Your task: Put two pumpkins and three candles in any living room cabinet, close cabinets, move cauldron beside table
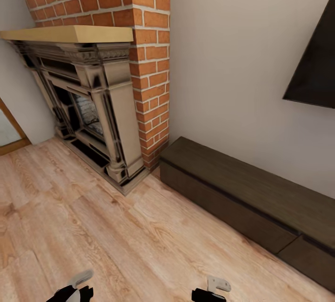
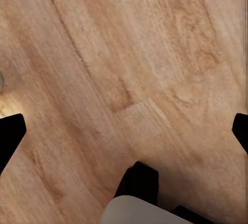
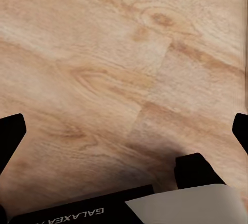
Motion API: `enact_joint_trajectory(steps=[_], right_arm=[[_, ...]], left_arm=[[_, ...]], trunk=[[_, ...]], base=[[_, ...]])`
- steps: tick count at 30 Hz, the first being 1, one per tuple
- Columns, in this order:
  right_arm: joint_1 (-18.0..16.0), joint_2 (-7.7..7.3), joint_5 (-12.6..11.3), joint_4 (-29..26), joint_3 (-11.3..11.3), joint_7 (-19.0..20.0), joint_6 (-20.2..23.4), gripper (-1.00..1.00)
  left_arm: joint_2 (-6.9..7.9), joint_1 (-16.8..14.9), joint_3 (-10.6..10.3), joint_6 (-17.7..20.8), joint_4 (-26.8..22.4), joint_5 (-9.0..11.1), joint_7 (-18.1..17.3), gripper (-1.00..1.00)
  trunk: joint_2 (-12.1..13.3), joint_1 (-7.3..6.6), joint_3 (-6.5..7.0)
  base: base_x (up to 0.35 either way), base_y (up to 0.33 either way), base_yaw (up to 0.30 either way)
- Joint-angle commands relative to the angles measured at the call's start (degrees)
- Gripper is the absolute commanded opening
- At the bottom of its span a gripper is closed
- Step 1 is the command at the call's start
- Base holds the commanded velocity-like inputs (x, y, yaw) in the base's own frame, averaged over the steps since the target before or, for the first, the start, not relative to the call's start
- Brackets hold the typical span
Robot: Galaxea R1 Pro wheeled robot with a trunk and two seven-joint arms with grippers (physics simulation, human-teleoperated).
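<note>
- Where the wooden floor [image 1: 93, 227] lies nearest, the left pincer [image 2: 124, 128] and right pincer [image 3: 124, 125] hover spread wide, grasping nothing.
- Farther off, the cabinet [image 1: 242, 190] runs lengthwise along the wall, drawers shut, beside the brick fireplace [image 1: 93, 102].

The head camera looks down from high up at the wood floor [image 1: 116, 237], the fireplace [image 1: 88, 107] and the long dark cabinet [image 1: 251, 195] by the wall. Both wrist cameras point down, close to the floor. All three share the floor.
</note>
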Motion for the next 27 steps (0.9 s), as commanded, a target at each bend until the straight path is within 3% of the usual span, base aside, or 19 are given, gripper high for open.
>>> enact_joint_trajectory(steps=[1, 12, 22, 27], right_arm=[[0.0, 0.0, 0.0, 0.01, 0.0, 0.0, 0.0, 1.0], [0.0, -0.04, 0.0, 0.08, -0.08, 0.0, 0.0, 1.0], [0.0, -0.01, -0.07, 0.09, -0.14, 0.0, 0.0, 1.0], [0.0, 0.0, -0.08, 0.16, -1.57, 0.0, 0.0, 1.0]], left_arm=[[0.04, 0.0, 0.0, 0.0, 0.0, 0.0, 0.0, 1.0], [0.04, 0.0, -0.01, 0.0, -0.01, 0.0, 0.01, 1.0], [0.06, 0.0, -0.03, 0.0, 0.01, 0.0, 0.0, 1.0], [0.01, 0.0, -0.02, 0.0, 0.01, 0.0, 0.0, 1.0]], trunk=[[0.0, 0.0, 0.0], [0.0, 0.0, 0.0], [0.0, 0.0, 0.0], [0.0, 0.0, 0.0]], base=[[0.0, 0.079, -0.278], [0.0, 0.037, -0.278], [0.0, 0.175, -0.278], [0.0, 0.096, -0.278]])
